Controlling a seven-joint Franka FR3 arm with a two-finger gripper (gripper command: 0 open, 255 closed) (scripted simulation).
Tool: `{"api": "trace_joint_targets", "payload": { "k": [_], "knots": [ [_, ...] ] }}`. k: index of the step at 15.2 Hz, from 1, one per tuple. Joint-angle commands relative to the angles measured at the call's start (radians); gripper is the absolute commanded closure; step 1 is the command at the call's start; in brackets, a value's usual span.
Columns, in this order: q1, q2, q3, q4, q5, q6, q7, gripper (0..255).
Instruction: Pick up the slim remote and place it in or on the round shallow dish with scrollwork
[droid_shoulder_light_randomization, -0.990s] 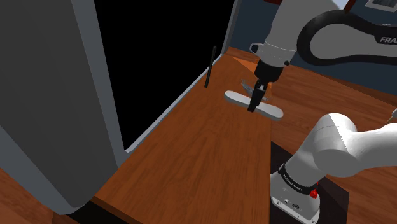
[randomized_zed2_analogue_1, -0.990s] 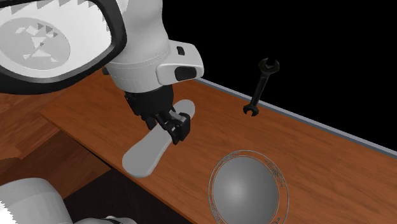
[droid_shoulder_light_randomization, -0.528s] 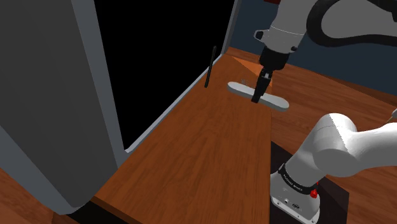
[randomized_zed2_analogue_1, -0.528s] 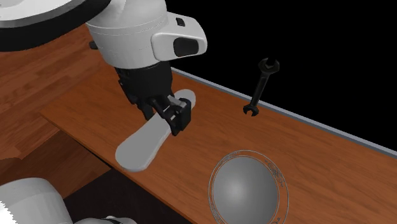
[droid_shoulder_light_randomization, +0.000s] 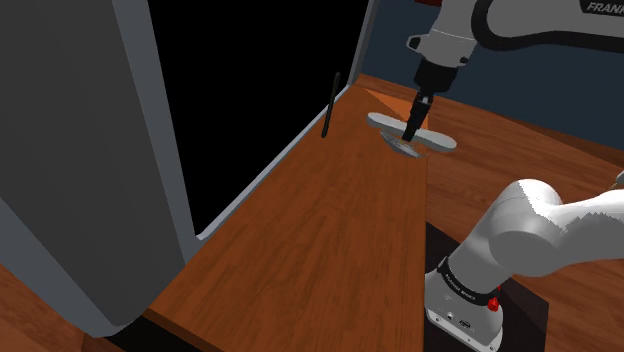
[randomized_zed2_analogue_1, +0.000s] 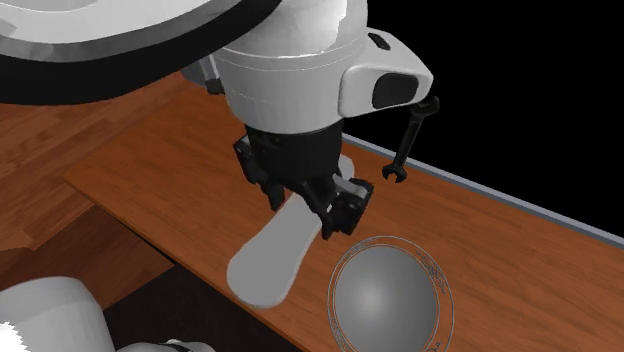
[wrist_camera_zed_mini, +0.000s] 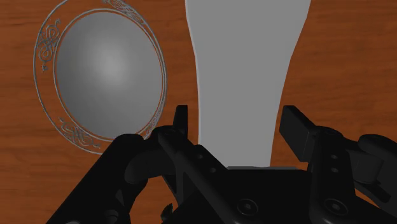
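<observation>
Now the slim grey remote (randomized_zed2_analogue_1: 268, 258) is pinched across its width between the two black fingers of the hand (randomized_zed2_analogue_1: 338, 212). It is held clear of the wooden table (randomized_zed2_analogue_1: 520, 265), just to the second exterior view's left of the round scroll-rimmed dish (randomized_zed2_analogue_1: 390, 300) and beside it rather than over it. The hand points steeply down from the white arm above. Beyond the dish, at the table's far edge, shows a black wrench (randomized_zed2_analogue_1: 409, 138).
</observation>
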Motion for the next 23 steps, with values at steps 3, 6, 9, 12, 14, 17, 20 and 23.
{"api": "trace_joint_targets", "payload": {
  "k": [3, 6, 9, 12, 14, 17, 20, 23],
  "knots": [
    [-0.033, 0.077, -0.088, 0.049, -0.060, 0.034, -0.091, 255],
    [-0.052, 0.141, -0.152, 0.098, -0.095, 0.056, -0.159, 255],
    [-0.064, 0.201, -0.206, 0.147, -0.117, 0.073, -0.216, 255],
    [-0.066, 0.200, -0.211, 0.106, -0.122, 0.113, -0.214, 255],
    [-0.067, 0.200, -0.215, 0.080, -0.125, 0.140, -0.212, 255],
    [-0.069, 0.203, -0.221, 0.042, -0.130, 0.181, -0.210, 255],
    [-0.071, 0.208, -0.227, 0.005, -0.135, 0.222, -0.209, 255],
    [-0.073, 0.216, -0.234, -0.034, -0.141, 0.269, -0.207, 255]
  ]
}}
